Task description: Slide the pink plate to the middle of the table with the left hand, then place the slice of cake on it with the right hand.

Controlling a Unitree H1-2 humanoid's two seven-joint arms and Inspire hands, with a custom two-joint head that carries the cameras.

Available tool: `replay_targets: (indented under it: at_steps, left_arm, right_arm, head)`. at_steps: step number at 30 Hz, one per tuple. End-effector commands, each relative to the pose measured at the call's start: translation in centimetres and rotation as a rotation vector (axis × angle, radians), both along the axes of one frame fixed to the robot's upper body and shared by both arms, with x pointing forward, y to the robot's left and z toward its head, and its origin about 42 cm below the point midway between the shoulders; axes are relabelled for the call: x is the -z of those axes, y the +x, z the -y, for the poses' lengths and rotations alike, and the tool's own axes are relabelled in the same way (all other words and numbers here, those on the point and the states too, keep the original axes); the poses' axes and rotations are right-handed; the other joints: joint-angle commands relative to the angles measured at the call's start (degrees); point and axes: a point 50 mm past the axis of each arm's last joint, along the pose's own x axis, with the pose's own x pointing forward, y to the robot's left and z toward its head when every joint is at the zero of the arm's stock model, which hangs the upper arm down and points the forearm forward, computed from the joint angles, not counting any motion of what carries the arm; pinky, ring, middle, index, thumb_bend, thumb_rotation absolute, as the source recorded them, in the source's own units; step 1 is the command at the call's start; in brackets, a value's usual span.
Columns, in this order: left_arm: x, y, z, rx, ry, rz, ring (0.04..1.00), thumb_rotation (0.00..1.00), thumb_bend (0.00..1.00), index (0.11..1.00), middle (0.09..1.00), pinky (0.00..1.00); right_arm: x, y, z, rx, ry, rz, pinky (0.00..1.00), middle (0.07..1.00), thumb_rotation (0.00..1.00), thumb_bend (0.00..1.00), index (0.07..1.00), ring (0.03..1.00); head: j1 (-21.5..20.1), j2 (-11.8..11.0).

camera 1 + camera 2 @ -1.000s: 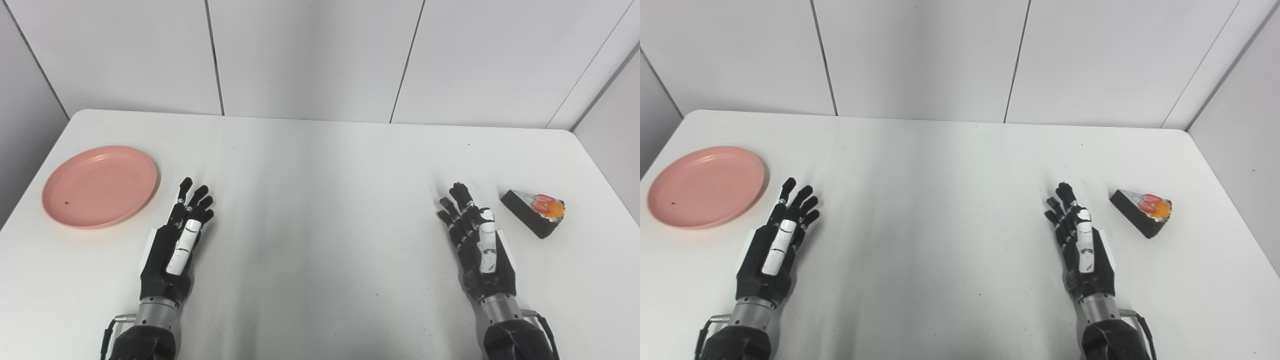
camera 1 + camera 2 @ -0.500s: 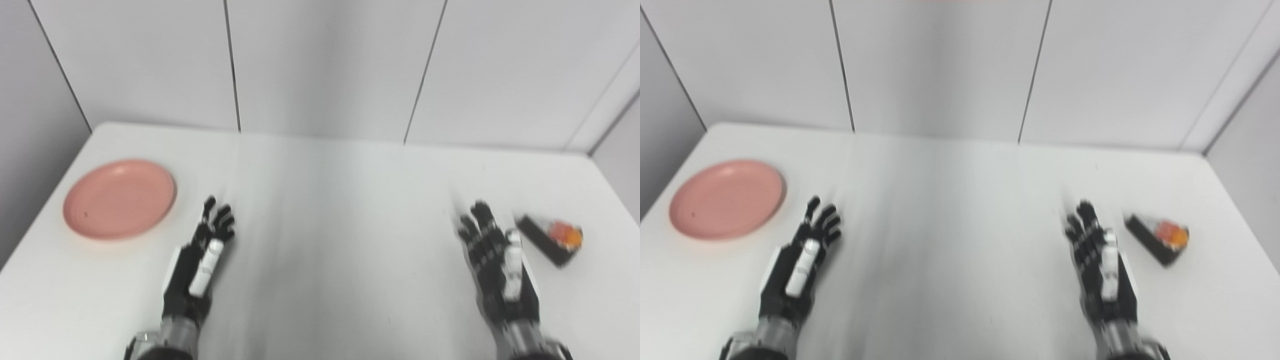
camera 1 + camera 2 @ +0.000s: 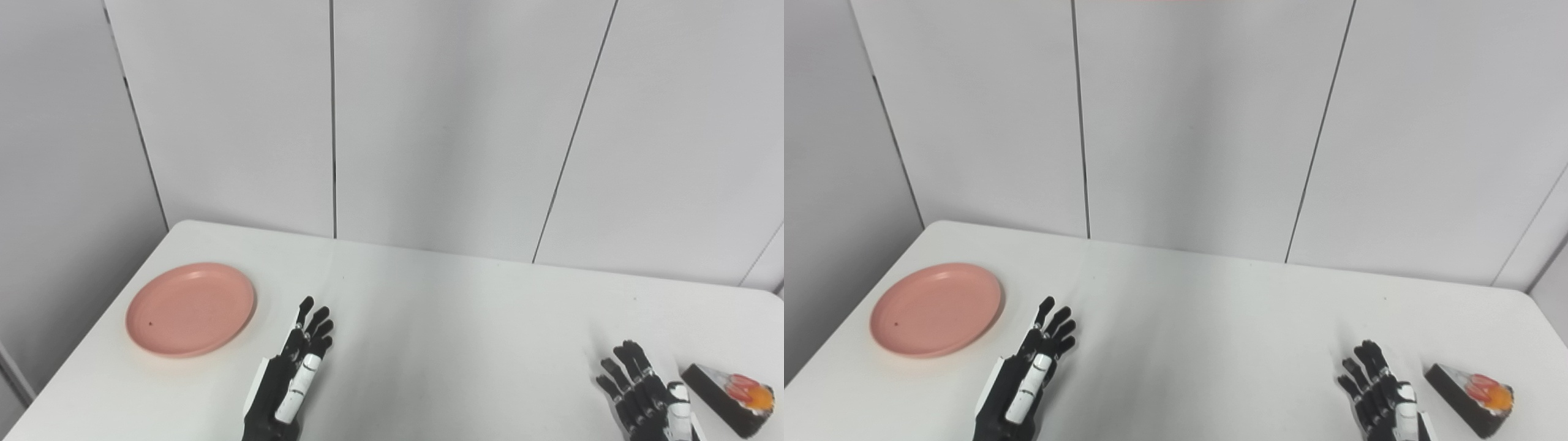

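1. Left eye view: The pink plate lies flat near the left edge of the table. The left hand is beside it, empty, fingers spread. To slide it well, I think the hand should press on the far left rim and push slowly toward the middle.
2. Right eye view: The right hand is empty too, fingers apart. The slice of cake sits just beside it near the right edge, its long side slanting, thin tip pointing toward the back left.
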Motion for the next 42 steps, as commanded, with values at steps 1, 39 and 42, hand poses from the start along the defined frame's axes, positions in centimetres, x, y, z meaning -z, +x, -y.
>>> replay_targets:
  at_steps: [1,39,42]
  left_arm:
    - [1.1,-0.4,0.2,-0.003,0.011,-0.009,0.938,0.76,0.62,1.0,0.951,0.92]
    - [-16.3,5.6,-11.8,-0.224,-0.02,0.341,0.869,0.74,0.9,0.802,0.862,0.79]
    - [-17.6,6.1,-13.6,-0.27,0.011,0.35,0.848,0.78,0.9,0.799,0.841,0.78]
  right_arm:
    - [1.7,-0.9,0.8,0.004,0.015,-0.043,0.93,0.951,0.96,0.84,0.935,0.933]
    - [-0.7,-2.3,-2.5,0.027,-0.003,-0.026,0.93,0.931,0.95,0.73,0.929,0.921]
    - [-0.6,-2.3,-2.5,0.024,0.0,-0.031,0.94,0.93,0.95,0.73,0.93,0.927]
  head:
    - [-0.09,0.01]
    - [-4.88,5.25]
    - [-4.75,5.15]
